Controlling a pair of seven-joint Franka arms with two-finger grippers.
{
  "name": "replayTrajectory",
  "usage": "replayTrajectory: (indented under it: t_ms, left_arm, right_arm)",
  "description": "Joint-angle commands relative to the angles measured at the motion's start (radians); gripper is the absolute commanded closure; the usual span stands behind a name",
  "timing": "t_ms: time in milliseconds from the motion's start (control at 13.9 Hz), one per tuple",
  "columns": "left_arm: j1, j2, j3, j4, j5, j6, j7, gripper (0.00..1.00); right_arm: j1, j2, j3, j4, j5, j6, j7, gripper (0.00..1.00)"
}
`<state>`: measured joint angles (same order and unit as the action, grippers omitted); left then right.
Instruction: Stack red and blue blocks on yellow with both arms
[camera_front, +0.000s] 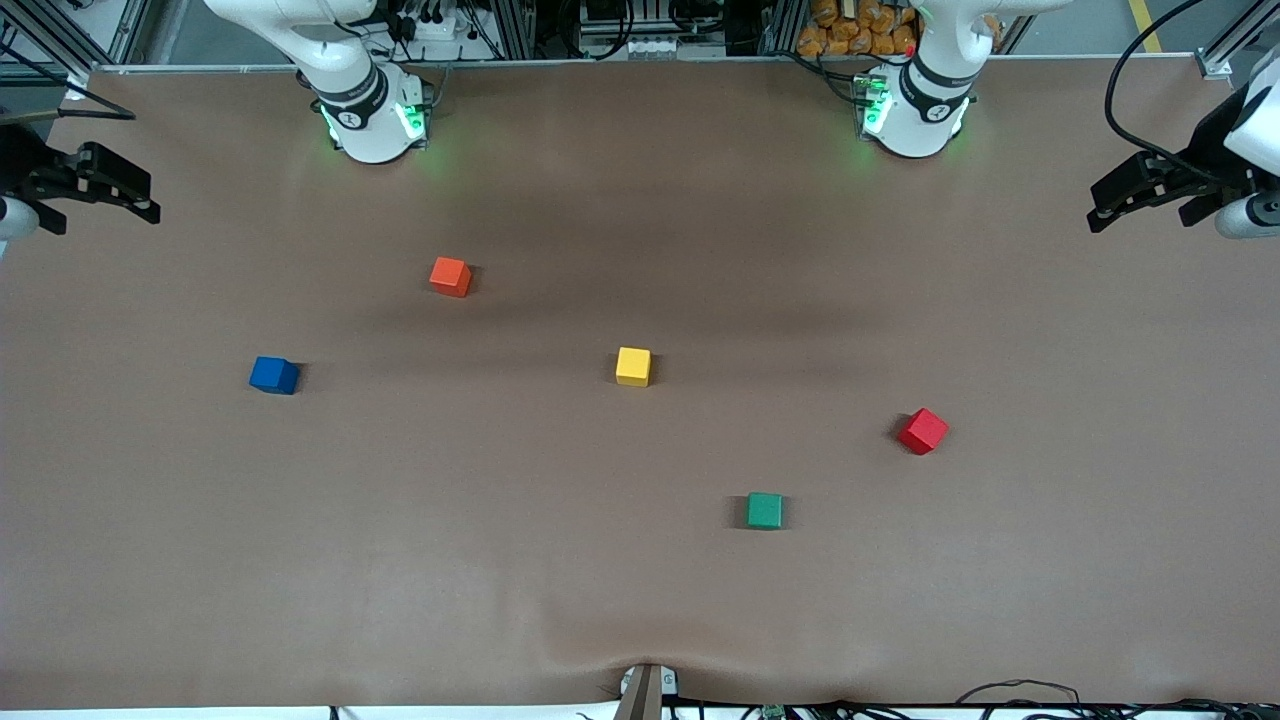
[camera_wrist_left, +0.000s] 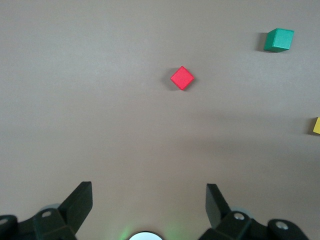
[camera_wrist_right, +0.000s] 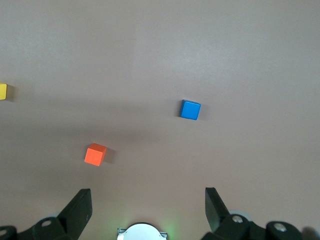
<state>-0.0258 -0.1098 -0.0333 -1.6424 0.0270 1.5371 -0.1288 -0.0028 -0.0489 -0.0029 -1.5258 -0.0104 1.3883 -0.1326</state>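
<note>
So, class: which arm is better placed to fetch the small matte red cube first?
Left. The small matte red cube lies toward its end; its open left pincer views it directly.

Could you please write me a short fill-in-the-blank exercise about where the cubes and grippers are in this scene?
1. The cube nearest the front camera is ____ in colour.
2. The red cube lies toward the ____ arm's end of the table, the blue cube toward the other.
3. Both the left gripper and the right gripper are ____ and empty.
4. Stacked on the yellow cube there are ____ cubes.

Missing words: green; left; open; no
</note>
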Motion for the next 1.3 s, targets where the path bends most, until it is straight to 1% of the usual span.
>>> replayTrajectory:
  t_ms: [0, 144, 577, 1226]
  left_arm:
    - [0.0, 0.012, 0.001, 0.029, -0.015, -0.025, 0.003, 0.0]
    - [0.0, 0.007, 0.001, 0.029, -0.015, -0.054, 0.0, 0.0]
    - [-0.002, -0.001, 0.0, 0.021, -0.004, -0.077, -0.003, 0.0]
    - [-0.01, 0.015, -0.008, 0.024, -0.001, -0.074, -0.023, 0.0]
  right_arm:
    - [0.0, -0.014, -0.005, 0.0, -0.008, 0.003, -0.013, 0.0]
    - [-0.011, -0.014, -0.008, 0.0, -0.007, 0.017, -0.012, 0.0]
    - [-0.011, -0.014, -0.008, -0.002, -0.007, 0.012, -0.012, 0.0]
    - [-0.012, -0.014, -0.008, -0.002, -0.007, 0.009, -0.01, 0.0]
